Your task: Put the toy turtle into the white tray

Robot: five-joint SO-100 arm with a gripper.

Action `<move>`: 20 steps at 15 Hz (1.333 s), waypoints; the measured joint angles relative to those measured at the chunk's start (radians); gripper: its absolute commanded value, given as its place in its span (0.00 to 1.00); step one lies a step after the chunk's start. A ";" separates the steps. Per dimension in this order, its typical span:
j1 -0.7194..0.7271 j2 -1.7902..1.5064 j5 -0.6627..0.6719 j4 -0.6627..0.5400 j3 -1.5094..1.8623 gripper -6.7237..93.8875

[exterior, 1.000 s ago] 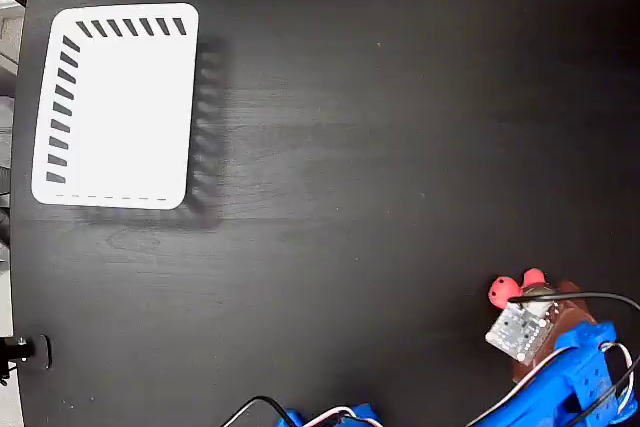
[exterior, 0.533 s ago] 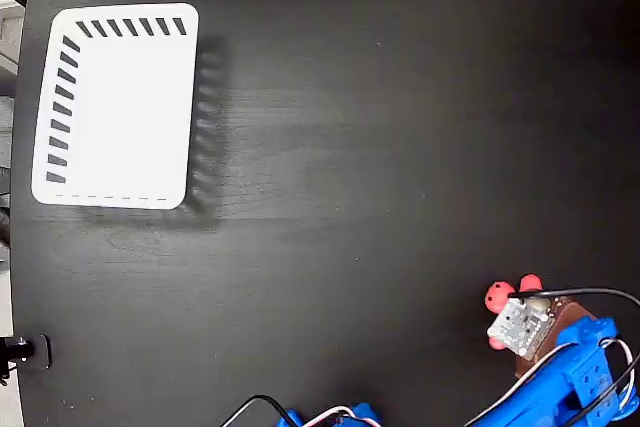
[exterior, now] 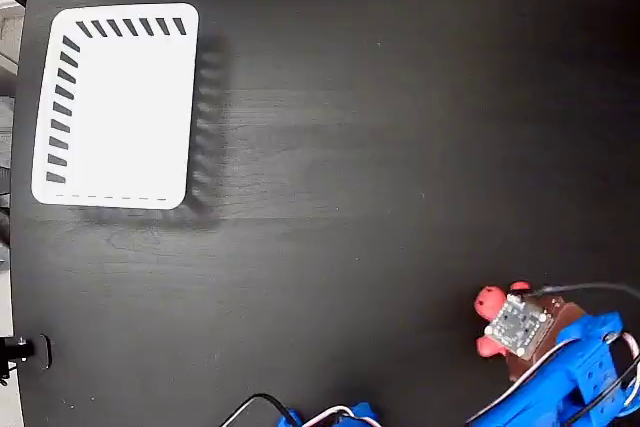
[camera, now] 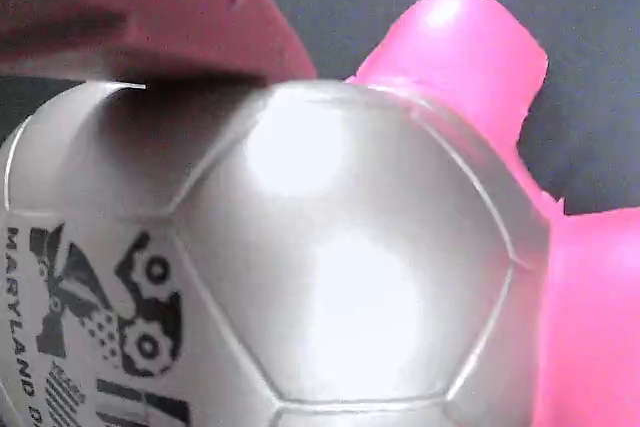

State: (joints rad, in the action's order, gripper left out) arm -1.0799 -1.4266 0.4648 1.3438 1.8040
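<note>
At the lower right of the fixed view, the blue gripper (exterior: 520, 332) sat over the toy turtle (exterior: 490, 300), probably clamped on it, though its fingers were hidden. The wrist view showed a glossy, faceted metallic shell (camera: 340, 277). The slotted white tray (exterior: 115, 107) lay upper left on the matte black table (exterior: 380, 127).

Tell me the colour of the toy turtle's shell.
Metallic silver-beige, seen best in the wrist view, where the toy turtle fills the frame.
</note>
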 measured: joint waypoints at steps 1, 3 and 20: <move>0.034 -0.003 -0.023 0.057 -0.040 0.05; 0.100 -0.046 -0.095 0.120 -0.087 0.05; 1.330 0.026 -0.750 0.367 -0.778 0.06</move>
State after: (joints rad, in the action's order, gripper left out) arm 0.2500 -1.4005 -0.2853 1.7104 1.0262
